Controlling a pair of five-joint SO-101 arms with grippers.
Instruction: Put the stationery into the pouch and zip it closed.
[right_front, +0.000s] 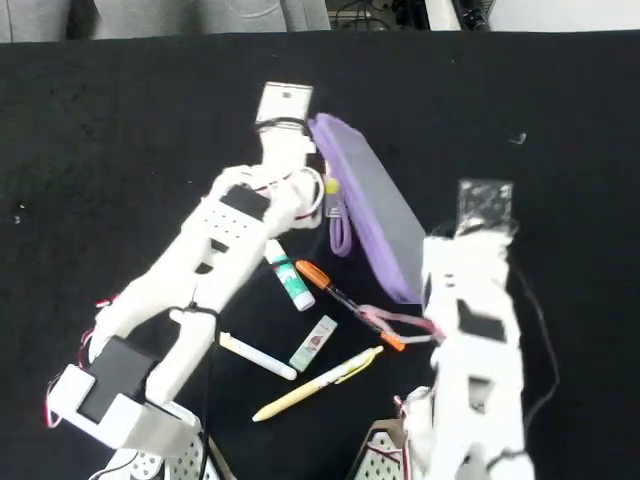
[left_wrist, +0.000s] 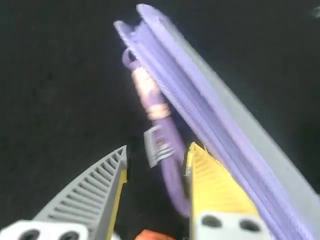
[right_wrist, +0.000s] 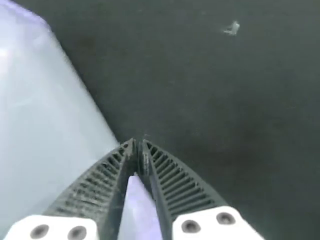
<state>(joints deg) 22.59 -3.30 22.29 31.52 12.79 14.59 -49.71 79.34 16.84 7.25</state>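
Note:
The purple pouch lies slanted mid-table, its zip edge facing the left arm. My left gripper is open at the pouch's far end, its fingers on either side of the purple wrist strap and a white tag. In the high view that gripper sits beside the strap loop. My right gripper is shut on the pouch's near corner, with the pouch's side beside it. A glue stick, orange pen, white marker, yellow pen and small eraser lie on the table.
The black table stretches wide to the left and behind the pouch. The right arm's white body stands over the near right, close to the orange pen's tip. A small white speck lies at the far right.

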